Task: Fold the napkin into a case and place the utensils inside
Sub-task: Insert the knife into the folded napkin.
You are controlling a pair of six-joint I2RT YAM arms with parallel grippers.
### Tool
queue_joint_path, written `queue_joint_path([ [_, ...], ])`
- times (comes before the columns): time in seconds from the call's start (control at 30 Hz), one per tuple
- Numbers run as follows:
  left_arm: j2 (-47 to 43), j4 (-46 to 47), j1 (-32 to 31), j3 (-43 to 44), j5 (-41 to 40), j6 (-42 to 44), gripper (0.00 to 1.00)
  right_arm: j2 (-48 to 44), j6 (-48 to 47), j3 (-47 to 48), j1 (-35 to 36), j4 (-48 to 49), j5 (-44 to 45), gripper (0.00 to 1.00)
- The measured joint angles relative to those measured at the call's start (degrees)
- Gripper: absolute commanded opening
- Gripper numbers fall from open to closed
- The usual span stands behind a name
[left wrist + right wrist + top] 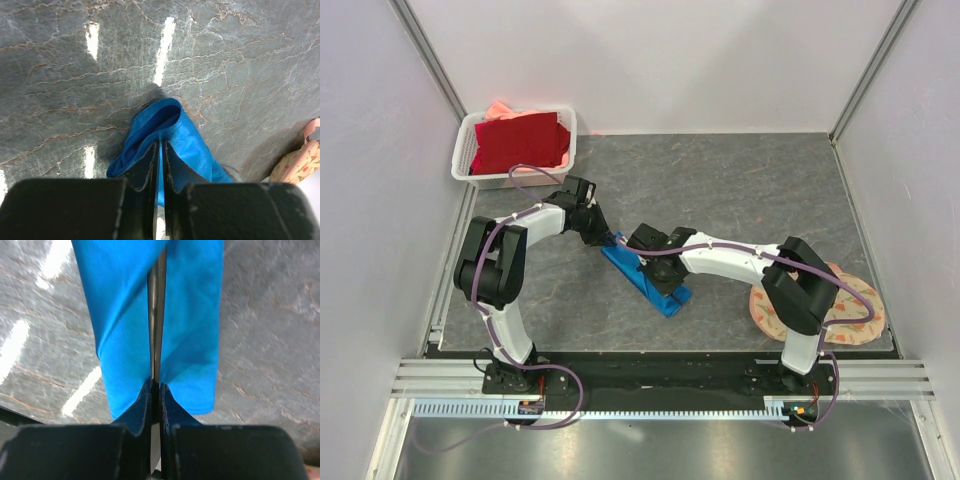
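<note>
The blue napkin case [668, 298] is laid diagonally on the grey counter [740, 190] between the two arms. Its far end is pinched by the left jaws. A thin dark utensil [156, 315], lying along its central fold, is clamped by the right jaws.

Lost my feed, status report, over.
Both shut: left fingers on napkin end, right fingers on utensil between the folds. Basket and mat well aside.
</note>
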Motion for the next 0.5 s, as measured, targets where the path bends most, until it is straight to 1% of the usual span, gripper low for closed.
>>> queue_joint_path([
  [0.27, 0.00, 0.02, -0.07, -0.02, 0.00, -0.02, 0.11, 1.70, 1.18, 0.70, -0.46, 2.38, -1.14, 0.02],
  [0.37, 0.00, 0.04, -0.17, -0.04, 0.00, -0.02, 0.11, 2.25, 1.60, 0.92, -0.74, 3.04, -1.31, 0.05],
  [0.5, 0.00, 0.07, -0.26, -0.07, 0.00, -0.04, 0.11, 3.17, 2.03, 1.09, -0.98, 3.78, -1.29, 0.11],
])
